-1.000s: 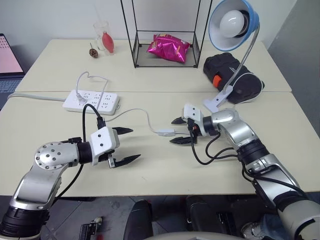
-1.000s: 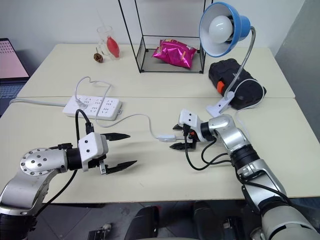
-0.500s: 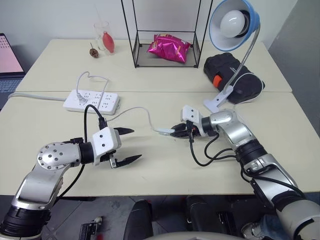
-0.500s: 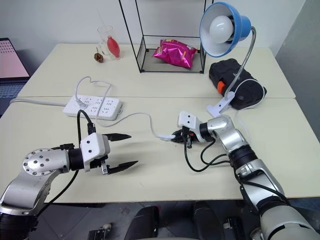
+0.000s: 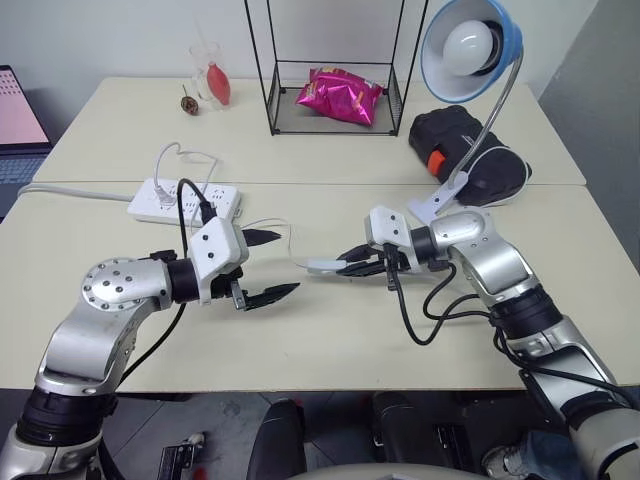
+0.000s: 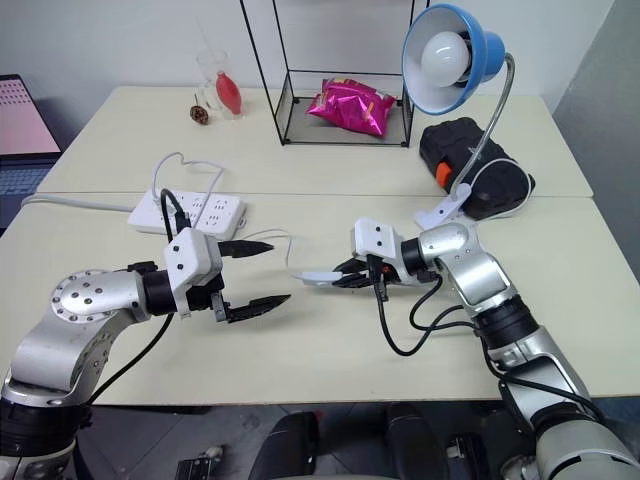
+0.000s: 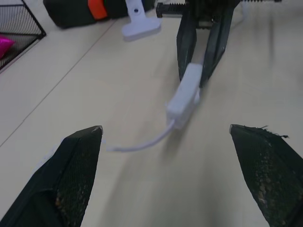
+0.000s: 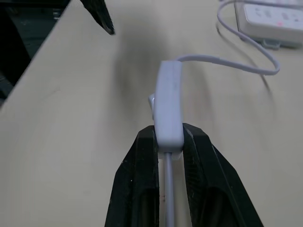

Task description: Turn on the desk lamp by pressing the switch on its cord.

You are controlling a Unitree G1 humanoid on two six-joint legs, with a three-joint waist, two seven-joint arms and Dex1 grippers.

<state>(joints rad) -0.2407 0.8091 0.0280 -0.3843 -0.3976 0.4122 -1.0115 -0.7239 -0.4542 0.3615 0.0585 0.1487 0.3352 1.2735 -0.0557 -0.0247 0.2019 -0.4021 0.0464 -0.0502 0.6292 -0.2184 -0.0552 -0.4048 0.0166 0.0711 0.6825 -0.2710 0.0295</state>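
Small white oblong switch (image 8: 169, 101) clamped in the right gripper (image 5: 352, 266), clear of the beige table (image 5: 330, 340)!
Left gripper (image 5: 268, 264) faces it nearby, fingers spread wide, holding nothing.

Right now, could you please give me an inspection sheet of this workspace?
Surface: two beige tables pushed together.
Job's things: desk lamp unlit, clipped at back right; switch lifted off the table.
Clutter: wire rack holding a pink snack bag; glass; black case.
Grippers: right gripper shut on the switch; left gripper open, holding nothing.
Cables: cord runs to the power strip.
Surroundings: laptop at far left.
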